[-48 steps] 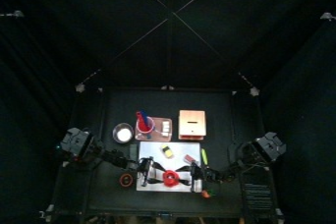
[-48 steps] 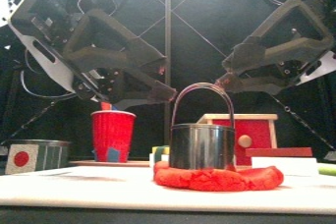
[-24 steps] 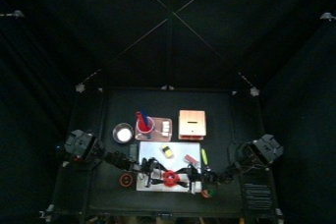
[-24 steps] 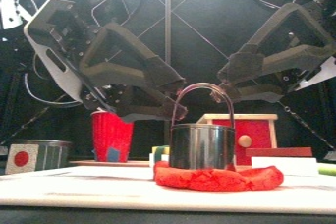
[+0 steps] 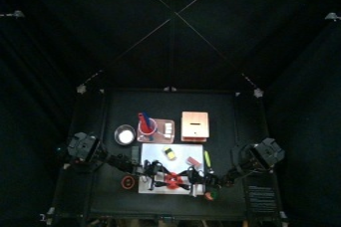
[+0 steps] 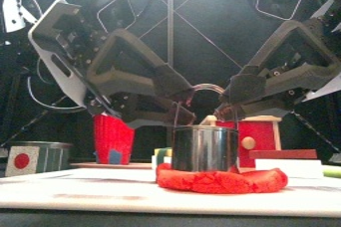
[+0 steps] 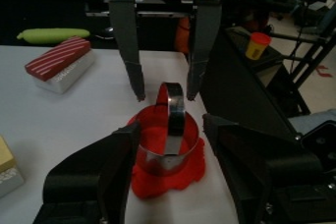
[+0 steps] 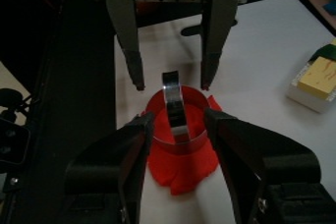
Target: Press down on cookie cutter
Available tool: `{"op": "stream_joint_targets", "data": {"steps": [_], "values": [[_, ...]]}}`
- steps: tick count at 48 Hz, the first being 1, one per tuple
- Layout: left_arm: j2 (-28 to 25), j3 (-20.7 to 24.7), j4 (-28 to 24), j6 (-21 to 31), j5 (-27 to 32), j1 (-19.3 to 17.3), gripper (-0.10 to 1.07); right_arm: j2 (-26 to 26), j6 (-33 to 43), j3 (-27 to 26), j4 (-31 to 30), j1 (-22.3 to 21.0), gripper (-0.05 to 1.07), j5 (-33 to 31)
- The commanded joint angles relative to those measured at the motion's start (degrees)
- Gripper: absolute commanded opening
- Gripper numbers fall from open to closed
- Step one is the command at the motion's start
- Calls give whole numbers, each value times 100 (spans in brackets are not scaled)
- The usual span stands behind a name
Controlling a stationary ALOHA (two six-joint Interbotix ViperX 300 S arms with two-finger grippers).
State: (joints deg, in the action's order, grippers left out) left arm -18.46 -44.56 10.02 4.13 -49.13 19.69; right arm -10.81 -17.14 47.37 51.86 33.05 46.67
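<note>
Lowered hands (image 6: 202, 100) beside handled metal cookie cutter (image 6: 205, 147)

Front and center, a shiny metal ring cutter (image 6: 205, 148) with an arched handle is planted in a flattened slab of red dough (image 6: 221, 180) on the white mat (image 6: 80, 187). The left gripper (image 6: 170, 112) and right gripper (image 6: 234, 109) are hung close on either side of the handle, jaws spread wide. A red cup (image 6: 112, 136) is seen behind on the left, a tan box (image 6: 261, 129) on the right.
</note>
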Motion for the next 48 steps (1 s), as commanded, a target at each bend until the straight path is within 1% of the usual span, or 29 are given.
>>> {"op": "stream_joint_targets", "data": {"steps": [1,20,41,45,48], "values": [[0,149,0,-9,26,9,88,70,9,-255,9,0,82,-26],[0,141,9,-9,79,18,86,18,9,-308,18,-9,78,-79],[-18,79,9,-18,79,18,86,-18,9,-316,35,-9,71,-123],[-9,62,9,-18,79,18,83,-18,9,-316,70,-9,70,-132],[-9,53,9,-18,79,18,79,-18,9,-308,88,-9,70,-141]]}}
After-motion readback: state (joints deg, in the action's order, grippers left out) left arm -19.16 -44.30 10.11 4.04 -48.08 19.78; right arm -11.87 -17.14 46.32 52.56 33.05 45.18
